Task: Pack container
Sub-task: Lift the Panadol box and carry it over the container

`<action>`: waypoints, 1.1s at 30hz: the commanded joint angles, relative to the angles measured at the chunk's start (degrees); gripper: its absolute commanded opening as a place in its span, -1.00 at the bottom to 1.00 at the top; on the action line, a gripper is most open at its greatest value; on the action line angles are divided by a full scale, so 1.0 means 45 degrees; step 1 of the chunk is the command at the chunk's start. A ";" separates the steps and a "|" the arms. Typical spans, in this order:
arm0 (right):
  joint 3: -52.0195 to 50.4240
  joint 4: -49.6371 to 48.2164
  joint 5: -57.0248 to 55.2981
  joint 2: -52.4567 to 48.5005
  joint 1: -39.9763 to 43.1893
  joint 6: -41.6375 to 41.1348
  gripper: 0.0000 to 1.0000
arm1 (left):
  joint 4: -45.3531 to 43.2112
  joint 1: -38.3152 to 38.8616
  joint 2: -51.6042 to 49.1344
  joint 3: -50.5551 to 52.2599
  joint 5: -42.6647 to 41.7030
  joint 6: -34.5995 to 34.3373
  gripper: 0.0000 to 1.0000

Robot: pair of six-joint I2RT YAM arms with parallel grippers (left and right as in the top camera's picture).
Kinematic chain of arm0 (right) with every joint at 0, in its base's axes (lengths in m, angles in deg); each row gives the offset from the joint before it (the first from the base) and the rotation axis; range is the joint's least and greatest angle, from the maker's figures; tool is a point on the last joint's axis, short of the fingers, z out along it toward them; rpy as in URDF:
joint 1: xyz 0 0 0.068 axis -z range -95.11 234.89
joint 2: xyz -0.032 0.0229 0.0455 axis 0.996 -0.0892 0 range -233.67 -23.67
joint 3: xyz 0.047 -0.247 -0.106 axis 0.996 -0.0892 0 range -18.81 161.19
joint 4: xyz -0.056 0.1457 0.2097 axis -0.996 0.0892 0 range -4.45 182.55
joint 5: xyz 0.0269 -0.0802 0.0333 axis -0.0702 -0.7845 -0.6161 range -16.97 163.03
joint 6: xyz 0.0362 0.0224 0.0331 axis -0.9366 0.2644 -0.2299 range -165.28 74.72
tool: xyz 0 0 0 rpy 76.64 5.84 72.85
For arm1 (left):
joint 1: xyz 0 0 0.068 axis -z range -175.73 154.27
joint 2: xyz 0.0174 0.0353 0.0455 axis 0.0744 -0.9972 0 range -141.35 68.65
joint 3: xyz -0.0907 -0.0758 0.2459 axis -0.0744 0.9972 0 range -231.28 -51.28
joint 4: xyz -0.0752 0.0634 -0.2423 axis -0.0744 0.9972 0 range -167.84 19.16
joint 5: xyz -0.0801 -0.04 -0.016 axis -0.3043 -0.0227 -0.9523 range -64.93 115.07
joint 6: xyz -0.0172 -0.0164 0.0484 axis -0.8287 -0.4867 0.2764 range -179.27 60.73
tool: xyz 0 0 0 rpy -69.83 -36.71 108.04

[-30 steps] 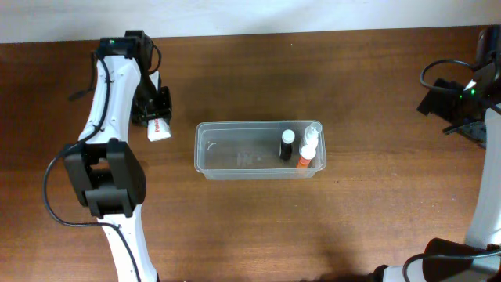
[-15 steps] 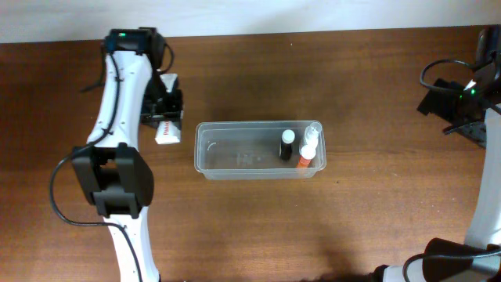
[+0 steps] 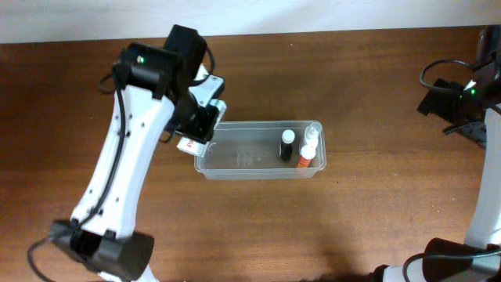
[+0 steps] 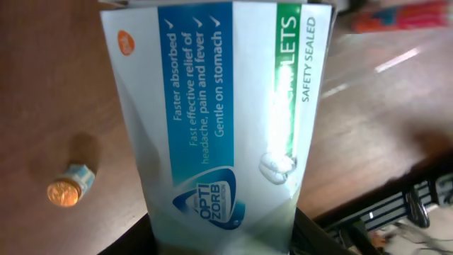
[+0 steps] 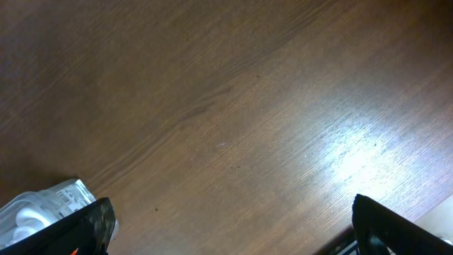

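The container (image 3: 244, 159) is a clear rectangular tub at the middle of the table. It holds a white-capped black bottle (image 3: 287, 145), an orange bottle (image 3: 304, 159) and a clear bottle (image 3: 313, 131) at its right end. My left gripper (image 3: 200, 119) is shut on a white, blue and green tablet box (image 3: 190, 145) and holds it over the tub's left end. The box (image 4: 219, 120) fills the left wrist view, between my fingers (image 4: 219, 241). My right gripper (image 3: 438, 100) is open and empty at the far right; its fingers (image 5: 230, 219) are wide apart over bare wood.
A small orange-topped object (image 4: 69, 188) lies on the wood in the left wrist view. A corner of clear plastic (image 5: 42, 205) shows at the lower left of the right wrist view. The table's back edge meets a white wall.
My left arm has swung right and forward with the box, from the table's left rear to over the tub's left end. The right arm has not moved.
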 commanded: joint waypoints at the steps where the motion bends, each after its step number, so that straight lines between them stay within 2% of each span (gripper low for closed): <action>1: 0.0189 -0.0010 -0.0194 0.0136 0.0034 0.0024 0.97 | -0.0214 0.0520 0.0146 0.0272 0.0219 0.1166 -0.09; 10: 0.0189 -0.0010 -0.0194 0.0136 0.0034 0.0024 0.97 | -0.2118 0.1166 0.0136 0.1817 0.0078 0.3682 -0.10; 20: 0.0189 -0.0010 -0.0194 0.0136 0.0034 0.0024 0.97 | -0.4911 0.1200 0.0136 0.5270 0.0068 0.7101 -0.09; 26: 0.0189 -0.0010 -0.0194 0.0136 0.0034 0.0024 0.97 | -0.6679 0.1302 0.0136 0.6669 0.0044 0.8208 -0.09; 33: 0.0189 -0.0010 -0.0194 0.0136 0.0034 0.0024 0.97 | -0.7771 0.1574 0.0136 0.7679 0.0034 0.9554 -0.07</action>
